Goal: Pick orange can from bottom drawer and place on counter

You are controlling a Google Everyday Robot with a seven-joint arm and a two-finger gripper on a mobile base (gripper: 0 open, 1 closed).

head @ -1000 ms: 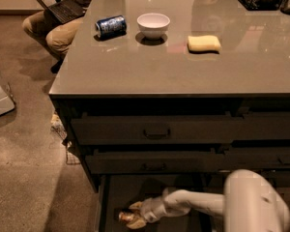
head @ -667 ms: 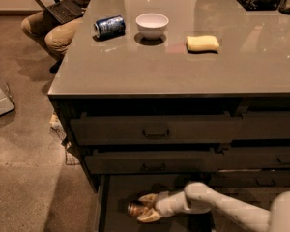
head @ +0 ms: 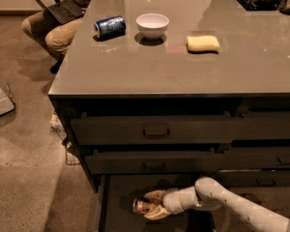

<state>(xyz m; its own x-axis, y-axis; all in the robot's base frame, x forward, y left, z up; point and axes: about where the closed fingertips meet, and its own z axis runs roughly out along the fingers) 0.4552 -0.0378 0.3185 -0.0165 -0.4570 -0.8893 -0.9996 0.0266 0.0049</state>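
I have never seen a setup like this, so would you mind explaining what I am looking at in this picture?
This is a single camera view looking down at a counter on a drawer cabinet; where the camera is mounted is not recorded. The pale jointed tube at lower right is the robot's one arm. Its gripper reaches into the open bottom drawer. The jaws sit above and below the orange can, which lies on its side, and appear closed on it. On the counter are a blue can, a white bowl and a yellow sponge. A seated person with a laptop is at top left.
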